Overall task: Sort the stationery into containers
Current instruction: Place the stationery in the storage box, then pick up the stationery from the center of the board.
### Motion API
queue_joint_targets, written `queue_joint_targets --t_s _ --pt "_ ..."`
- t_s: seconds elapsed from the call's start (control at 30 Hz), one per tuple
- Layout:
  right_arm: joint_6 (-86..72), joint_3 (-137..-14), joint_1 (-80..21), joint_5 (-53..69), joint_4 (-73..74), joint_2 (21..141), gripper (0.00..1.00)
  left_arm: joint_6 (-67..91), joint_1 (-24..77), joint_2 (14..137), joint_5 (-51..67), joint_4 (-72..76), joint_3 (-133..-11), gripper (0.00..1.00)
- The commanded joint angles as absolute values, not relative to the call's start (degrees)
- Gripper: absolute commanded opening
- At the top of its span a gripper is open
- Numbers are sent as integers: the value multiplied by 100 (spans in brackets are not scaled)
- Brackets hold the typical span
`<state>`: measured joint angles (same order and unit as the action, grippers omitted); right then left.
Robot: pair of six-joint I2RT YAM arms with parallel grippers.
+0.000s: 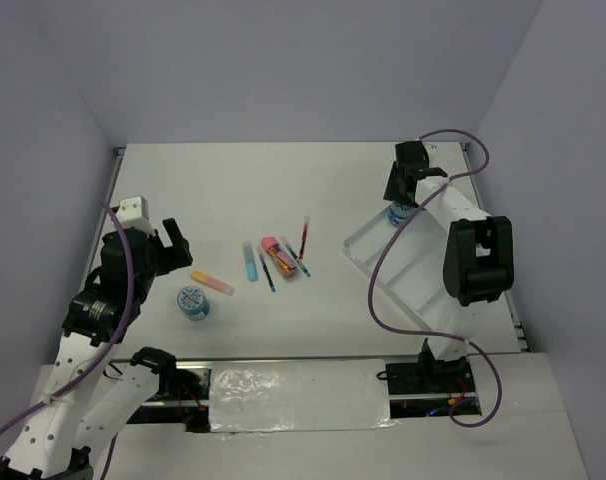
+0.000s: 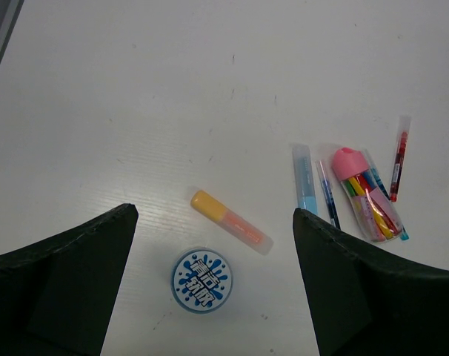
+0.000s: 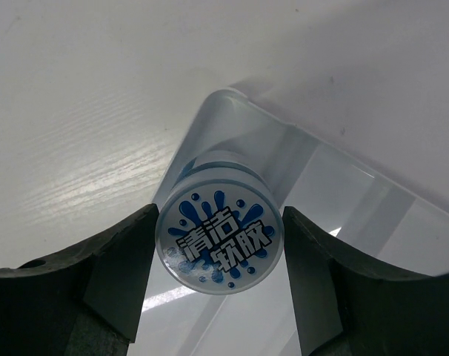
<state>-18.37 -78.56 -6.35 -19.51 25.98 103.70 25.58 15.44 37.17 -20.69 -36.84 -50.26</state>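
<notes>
My right gripper (image 1: 400,203) is shut on a round blue-white tub (image 3: 219,241) and holds it over the far corner of the white tray (image 1: 423,285); the tray's wall (image 3: 343,185) shows beneath it. My left gripper (image 2: 215,215) is open and empty above the table. Below it lie a second blue-white tub (image 2: 201,279) and a yellow-orange stick (image 2: 230,222). To their right lie a light-blue stick (image 2: 304,179), a thin blue pen (image 2: 328,195), a pink-topped clear pack of coloured pens and a red pen (image 2: 398,156).
The tray sits tilted at the table's right side, with long dividers. The loose items cluster mid-table (image 1: 273,258), with the tub (image 1: 193,301) nearest the left arm. Purple-grey walls enclose the table. Cables loop around both arms.
</notes>
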Motion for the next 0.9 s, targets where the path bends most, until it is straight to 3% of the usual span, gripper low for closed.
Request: queue_joint_targets --t_s 0.0,0.03,0.1,0.3,0.37,0.5,0.57,0.7,0.87 --pt "-1925 -8200 -650 -2171 2443 10362 52 2470 1582 3727 -2048 -3480 -5098 99" --pt "-1951 -8191 -633 -2188 2461 10362 59 2470 1582 3727 -2048 -3480 -5106 99" --pt "-2039 -8200 -633 -2241 2584 10345 99 2479 1582 3727 -2057 -3480 -5115 99" --pt "-2110 -7903 -974 -2066 2453 9494 100 2601 1582 3744 -2381 -3603 -5168 99" --pt "-1813 -7691 -1772 -1969 2077 8844 100 2925 1573 3797 -3073 -3882 -5264 99" --pt "-1301 -7085 -3740 -252 1240 8402 100 4093 1521 3981 -4849 -5069 -5668 100" --pt "-1178 -7093 -4940 -254 960 8700 100 4701 1398 3842 -5421 -5430 -5818 99" --pt "-1151 -7932 -6236 -870 914 9762 100 5001 1292 3315 -5730 -5652 -5810 99" --pt "-1011 -9286 -7074 -1282 1133 11264 100 5080 1292 2795 -5854 -5695 -5775 99"
